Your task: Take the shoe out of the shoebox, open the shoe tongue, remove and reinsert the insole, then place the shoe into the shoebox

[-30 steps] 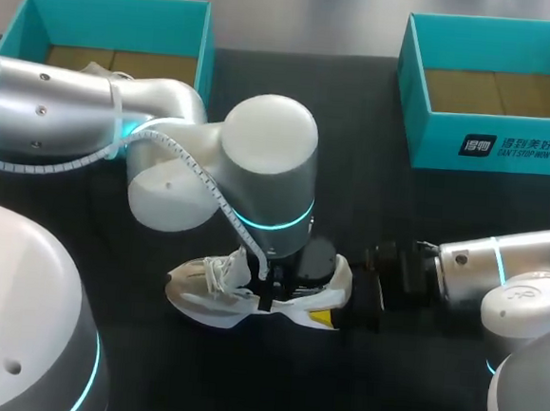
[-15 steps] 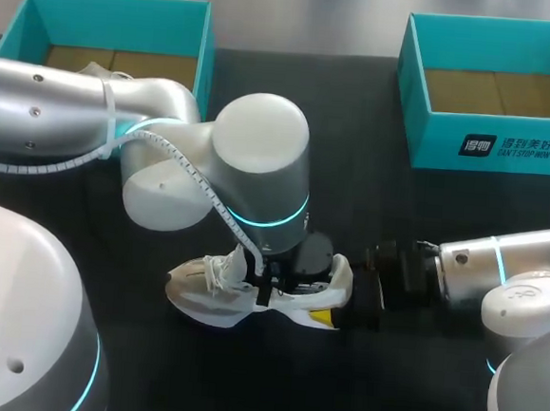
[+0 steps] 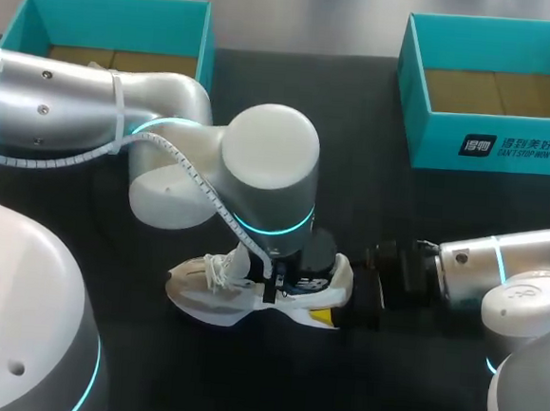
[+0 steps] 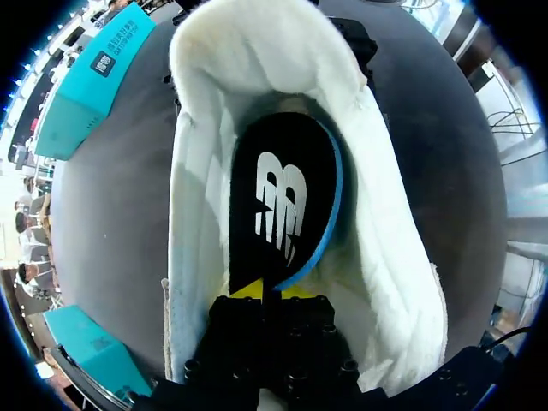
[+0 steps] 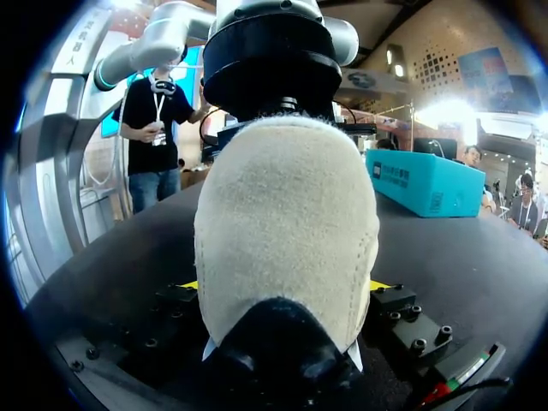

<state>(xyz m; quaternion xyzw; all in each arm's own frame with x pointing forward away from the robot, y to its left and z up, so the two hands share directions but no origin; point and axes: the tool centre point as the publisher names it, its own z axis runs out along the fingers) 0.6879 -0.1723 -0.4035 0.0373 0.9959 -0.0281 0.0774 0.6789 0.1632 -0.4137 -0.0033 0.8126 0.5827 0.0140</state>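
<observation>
- The left shoebox point(image 3: 207, 53) is standing at the table's point(image 3: 351, 202) far left corner, with only its brown cardboard floor showing inside.
- The left pincer point(image 4: 272, 289) is reaching straight down into the shoe point(image 3: 211, 291), its tips drawn together on the near end of the insole point(image 4: 282, 197). The insole's long axis is running ahead of it toward the heel.
- The shoe is lying on the table between the shoeboxes, toe to the left and heel to the right. The left arm is the nearer one for the insole work.
- The right pincer point(image 5: 282, 287) is clamping the heel from both sides.
- The right shoebox point(image 3: 451, 143) is standing far right, likewise showing only cardboard.
</observation>
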